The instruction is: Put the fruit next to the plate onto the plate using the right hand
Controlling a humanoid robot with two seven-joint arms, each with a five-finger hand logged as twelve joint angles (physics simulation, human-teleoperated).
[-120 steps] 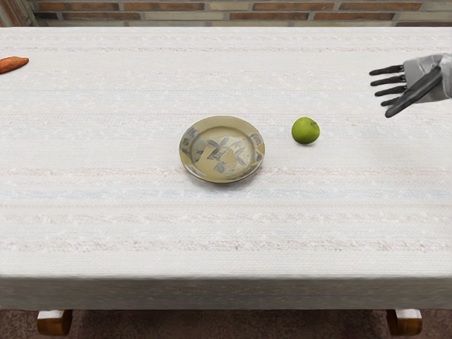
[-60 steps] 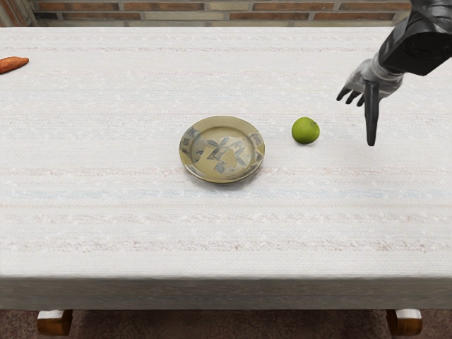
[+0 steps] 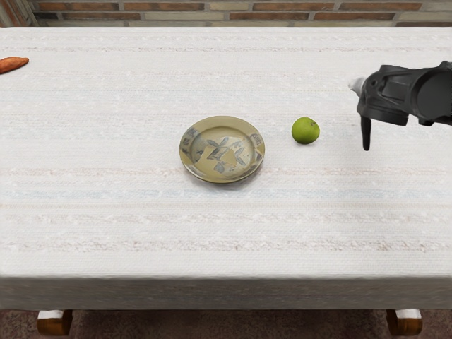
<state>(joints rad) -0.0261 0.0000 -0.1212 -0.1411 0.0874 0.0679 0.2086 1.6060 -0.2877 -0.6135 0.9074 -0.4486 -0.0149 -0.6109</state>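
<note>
Fruit [image 3: 305,131] comes first. It is small, round and green. It lies on the table [image 3: 226,233] a bit right of the middle, near the plate [image 3: 222,149] on its right side, but not touching it. So it is not on the plate yet. The plate sits flat in the middle of the table with nothing on it, so there is room for the fruit.

The right hand [image 3: 378,99] comes in over the right edge of the table. It hangs in the air, to the right of the fruit and apart from it. It holds nothing. One finger [image 3: 366,134] points straight down, loose and not curled. The other fingers are hard to see against the dark hand. I think the hand is there to get ready to reach over and grab the fruit — that is the side closest to it.

An orange thing [image 3: 13,64], maybe a carrot, lies at the far left edge, well apart from the plate — so it is not the fruit for this job.

Count: one fruit, one plate, one orange thing, one hand. The left hand does not show.
</note>
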